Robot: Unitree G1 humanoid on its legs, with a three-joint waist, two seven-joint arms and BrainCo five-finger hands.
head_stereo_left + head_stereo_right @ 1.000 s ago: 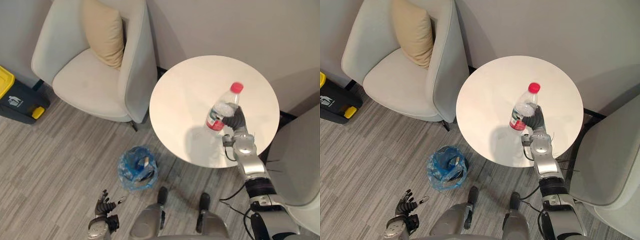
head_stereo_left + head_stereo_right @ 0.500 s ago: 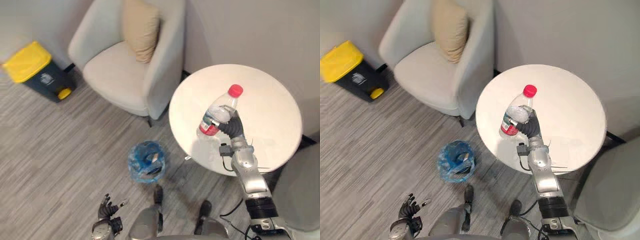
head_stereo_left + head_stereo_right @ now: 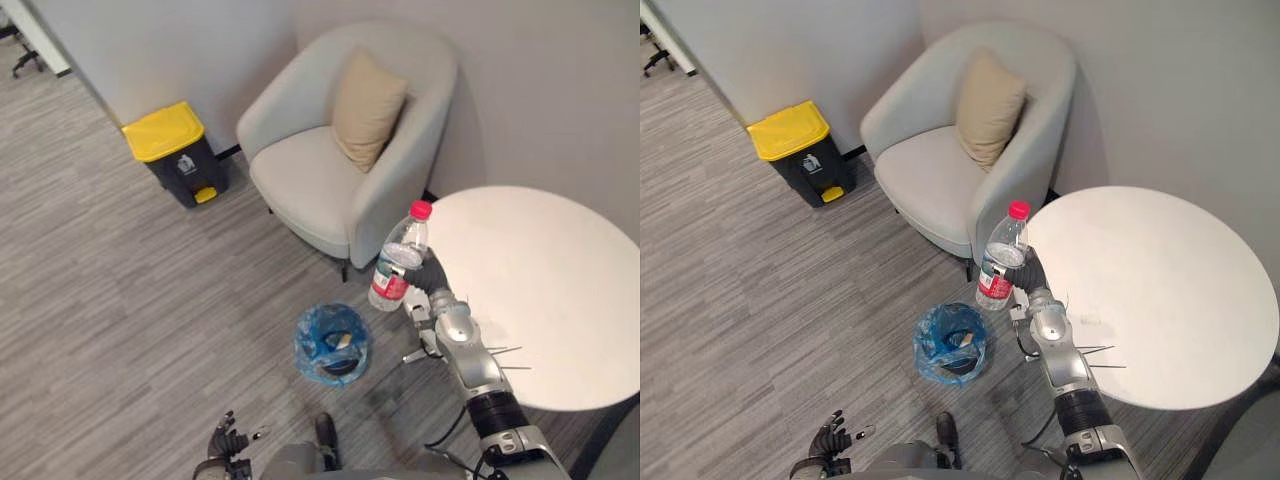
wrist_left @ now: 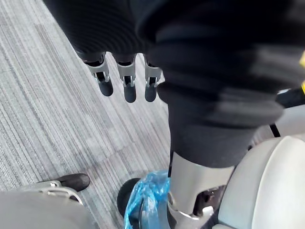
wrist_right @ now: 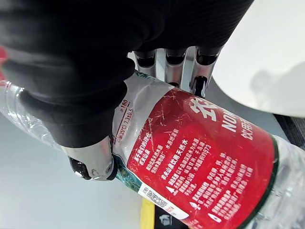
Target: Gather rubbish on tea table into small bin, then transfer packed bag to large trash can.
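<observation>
Right hand (image 3: 434,281) is curled round a clear plastic water bottle (image 3: 398,262) with red cap and red label. It holds the bottle in the air just off the left edge of the round white counter (image 3: 545,300), above the grey striped floor (image 3: 120,300). The bottle's long axis is close to upright, cap uppermost and slightly tilted.

The small bin lined with a blue plastic bag (image 3: 308,355) stands on the floor below the bottle and to the robot's left of it. Its mouth opens upward, with some rubbish lying inside. On this evidence the coming move probably takes the bottle leftward and down, to be released above that mouth.

The left hand (image 3: 830,440) hangs low, apart from the bin, with its fingers (image 4: 125,83) straight and holding nothing.

In the right wrist view, fingers (image 5: 175,64) and thumb (image 5: 90,160) close on the label from opposite sides, a grip less plain from above. The eye views supply the bin's bearing from the bottle. They also show the pale grey armchair (image 3: 310,190) with its tan cushion (image 3: 368,108), and the dark large trash can with yellow lid (image 3: 180,150) by the wall, well apart from the bin. The left wrist view adds the blue bag (image 4: 143,200) beyond that hand's fingers.
</observation>
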